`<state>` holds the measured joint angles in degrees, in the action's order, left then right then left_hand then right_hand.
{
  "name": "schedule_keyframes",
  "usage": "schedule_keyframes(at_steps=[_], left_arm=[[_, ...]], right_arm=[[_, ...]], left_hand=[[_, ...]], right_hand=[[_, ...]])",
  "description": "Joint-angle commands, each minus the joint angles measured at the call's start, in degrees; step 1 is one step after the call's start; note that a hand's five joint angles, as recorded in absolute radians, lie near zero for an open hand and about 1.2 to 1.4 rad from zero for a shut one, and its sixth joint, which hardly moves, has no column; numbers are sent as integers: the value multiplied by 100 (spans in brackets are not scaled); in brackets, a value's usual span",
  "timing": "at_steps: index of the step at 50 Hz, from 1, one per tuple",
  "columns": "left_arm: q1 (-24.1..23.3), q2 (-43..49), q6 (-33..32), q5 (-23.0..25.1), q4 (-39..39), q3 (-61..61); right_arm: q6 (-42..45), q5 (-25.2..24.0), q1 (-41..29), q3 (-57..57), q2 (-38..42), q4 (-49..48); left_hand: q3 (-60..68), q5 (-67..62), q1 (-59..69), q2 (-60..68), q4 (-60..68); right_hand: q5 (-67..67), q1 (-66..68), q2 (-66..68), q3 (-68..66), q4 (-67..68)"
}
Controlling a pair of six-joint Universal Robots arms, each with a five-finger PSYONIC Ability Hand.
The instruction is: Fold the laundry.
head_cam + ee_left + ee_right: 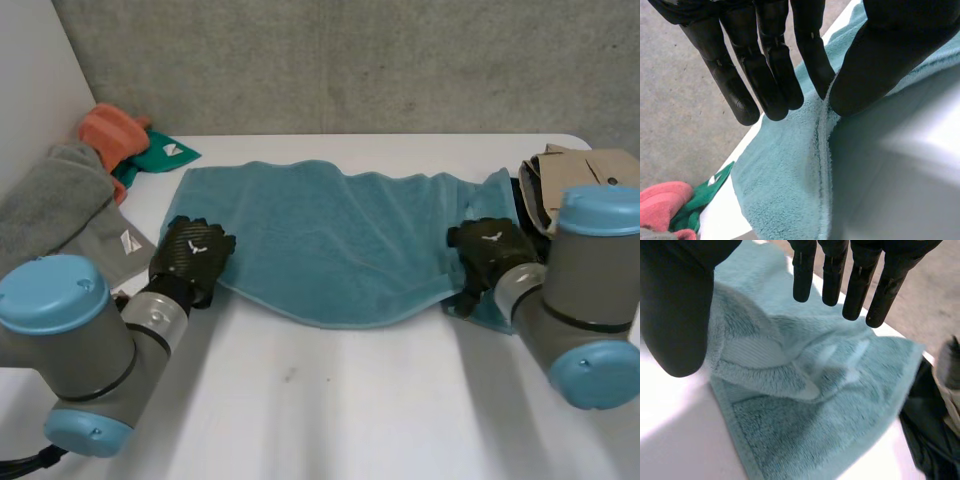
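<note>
Head camera: sits between and behind the arms, high, facing down and forward across the table (pixel 330 400) to the wall (pixel 350 60); it takes in the whole towel (pixel 330 240). Left wrist camera: looks along the palm of the left hand (pixel 765 60), close above the towel's left end; it shares that end and the red cloth (pixel 660 200) with the head view. Right wrist camera: looks along the right hand (pixel 835 270), close above the towel's right end, shared with the head view

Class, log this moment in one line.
fold laundry | left hand pinches towel edge | right hand open over bunched corner
</note>
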<state>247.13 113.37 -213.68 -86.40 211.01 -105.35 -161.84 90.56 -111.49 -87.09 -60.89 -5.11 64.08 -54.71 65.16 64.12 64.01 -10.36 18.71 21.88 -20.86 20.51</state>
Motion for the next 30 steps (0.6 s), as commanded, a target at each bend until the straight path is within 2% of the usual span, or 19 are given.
schedule_keyframes(at_steps=[1,7,11,17,21,30], left_arm=[[169,10,116,9,37,23],[459,-16,90,-35,98,155],[696,-16,37,-368,116,304],[785,-43,63,-439,107,278],[758,-43,72,-457,116,269],[758,-43,81,-501,133,330]], right_arm=[[-515,-239,584,-247,-160,28],[-436,-1206,1058,-423,-221,150],[-199,-1602,1279,-326,-467,817],[723,-1717,1314,-211,-573,1838],[1005,-1682,1288,-387,-547,1637],[935,-1682,1270,-642,-213,521]], left_hand=[[854,-791,746,850,861],[971,-909,863,967,978],[1039,-976,931,1035,1046],[1039,-976,931,1035,1046],[1022,-959,914,1018,1029],[971,-909,863,968,979]], right_hand=[[1,164,-153,51,-17],[52,113,-204,102,-67],[153,12,-305,203,-168],[19,146,-170,68,-34],[-200,365,48,-150,184],[-486,651,335,-437,471]])
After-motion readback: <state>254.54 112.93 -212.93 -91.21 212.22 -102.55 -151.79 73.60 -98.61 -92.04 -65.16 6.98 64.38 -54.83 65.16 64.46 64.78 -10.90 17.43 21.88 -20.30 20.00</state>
